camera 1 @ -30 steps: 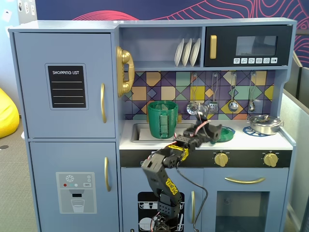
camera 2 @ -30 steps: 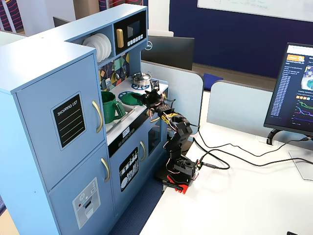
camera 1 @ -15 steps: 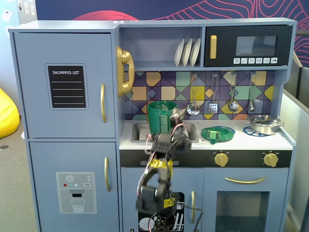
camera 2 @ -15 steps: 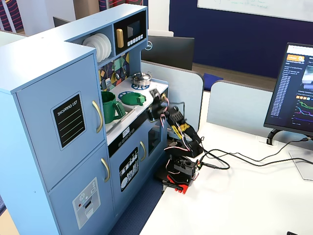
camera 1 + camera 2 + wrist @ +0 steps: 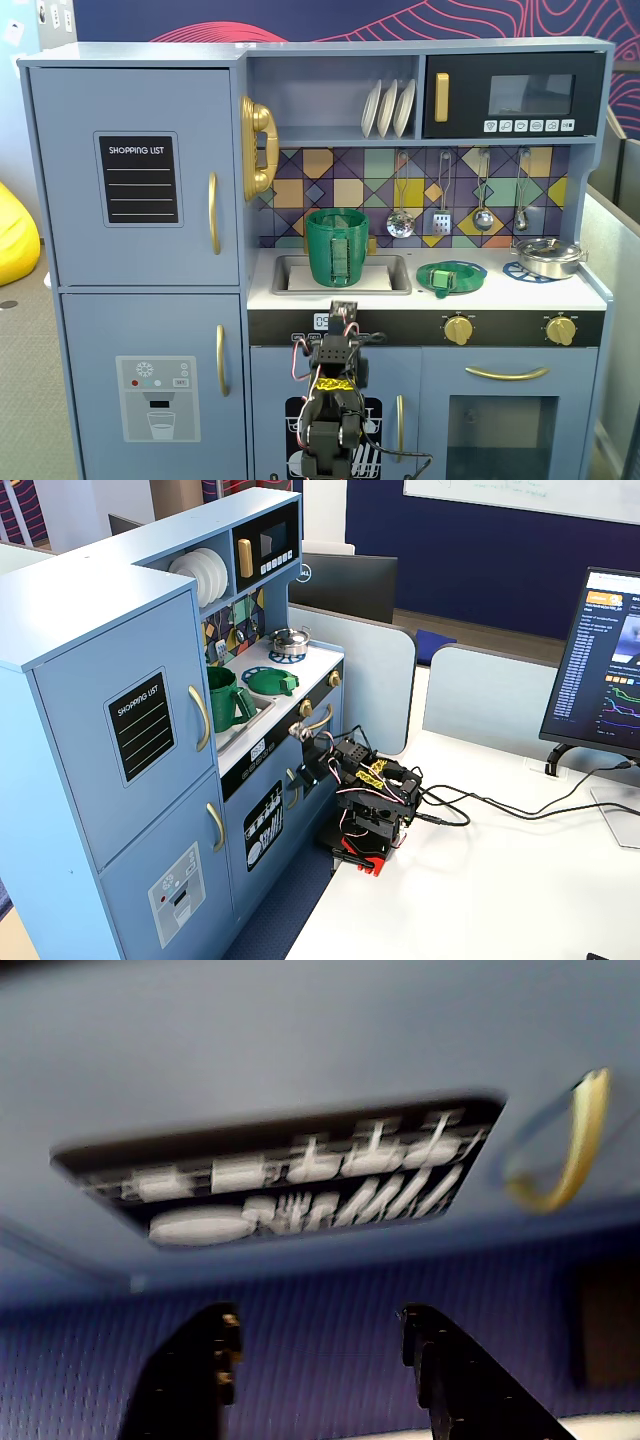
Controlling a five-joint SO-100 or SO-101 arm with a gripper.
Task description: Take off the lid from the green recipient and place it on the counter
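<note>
The arm [image 5: 370,790] sits folded low before the dishwasher door [image 5: 290,1175], its gripper [image 5: 320,1335] empty, fingers spread. The lid [image 5: 452,277] lies on the counter [image 5: 500,290], right of the green recipient [image 5: 337,246].

Green lid [image 5: 451,276] flat on white counter [image 5: 500,291]

Arm [image 5: 333,400] of black links with yellow-printed bands, red and white wires looped near its upper joints, a red clamp at 6 o'clock under the base [image 5: 362,857], black cables trailing off, and two black fingers [image 5: 200,1370] with small brass screws.
</note>
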